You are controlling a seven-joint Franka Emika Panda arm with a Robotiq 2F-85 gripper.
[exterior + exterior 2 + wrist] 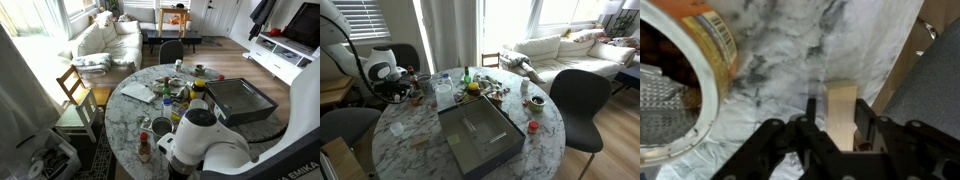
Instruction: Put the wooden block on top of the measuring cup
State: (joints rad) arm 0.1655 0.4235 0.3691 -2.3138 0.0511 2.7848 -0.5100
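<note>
In the wrist view my gripper (837, 120) is closing on the wooden block (841, 108), a light-tan piece standing upright between the two black fingers over the marble table (800, 50). A whitish-translucent round rim, which looks like the measuring cup (712, 110), fills the left of that view, close beside the gripper. An orange label shows at its top. In both exterior views the arm's white wrist (200, 135) (382, 70) hangs over the table's edge; the block and the cup are too small to make out there.
A dark open box (240, 98) (480, 135) lies on the round marble table. Bottles, jars and cups crowd the middle (180, 95) (470, 85). A small bottle (145, 150) stands near the gripper. Chairs (75, 95) (580, 100) ring the table.
</note>
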